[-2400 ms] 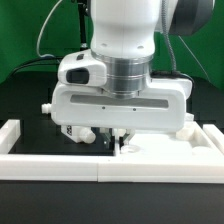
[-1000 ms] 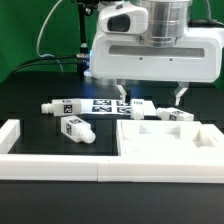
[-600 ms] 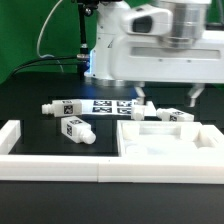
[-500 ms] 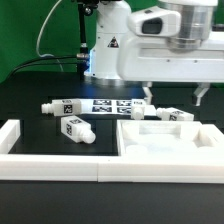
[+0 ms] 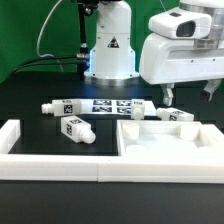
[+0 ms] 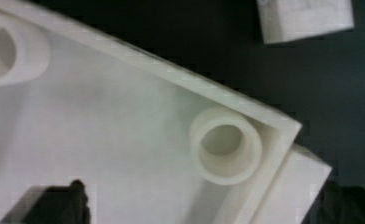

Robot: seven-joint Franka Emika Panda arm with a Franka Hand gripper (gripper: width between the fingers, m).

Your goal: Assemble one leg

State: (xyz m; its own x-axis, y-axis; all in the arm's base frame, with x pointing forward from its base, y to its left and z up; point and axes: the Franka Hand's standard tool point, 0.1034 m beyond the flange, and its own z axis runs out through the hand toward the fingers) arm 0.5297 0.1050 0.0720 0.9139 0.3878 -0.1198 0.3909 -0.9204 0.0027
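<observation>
leg (image 5: 60, 107) lies flat on the black worktop (image 5: 25, 95) toward the exterior view's left, a second leg (image 5: 77, 130) near it, a third leg (image 5: 178, 116) just behind the white panel (image 5: 160, 148). jaws hang spread wide and empty above the white panel's back right corner.

end effector (image 5: 189, 94) risen off white panel (image 5: 165, 145), then swung toward exterior view's right.

text: none legible | arm base (image 5: 108, 64): triangle sign (image 5: 112, 44) | leg (image 5: 80, 131): code tag (image 5: 71, 125)
</observation>
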